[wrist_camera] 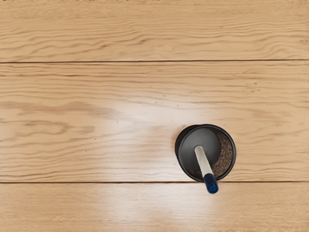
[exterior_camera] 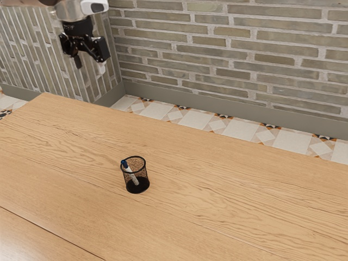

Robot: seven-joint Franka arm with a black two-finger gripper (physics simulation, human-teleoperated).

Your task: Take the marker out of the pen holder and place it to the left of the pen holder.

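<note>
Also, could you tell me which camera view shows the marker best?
The wrist view: it looks down into the pen holder, so the marker shows unobstructed from white body to blue cap. The exterior view shows it leaning inside, its body seen through the mesh.

Arm: pale grey, rounded, glossy, warmer beige toward the upper link. White casing, smooth, blunt-ended, dark-edged. Below, black collar with small pale marks, too small to read. Gripper: black, angular, blocky linkages; one fingertip dark, the other whitish.
</note>
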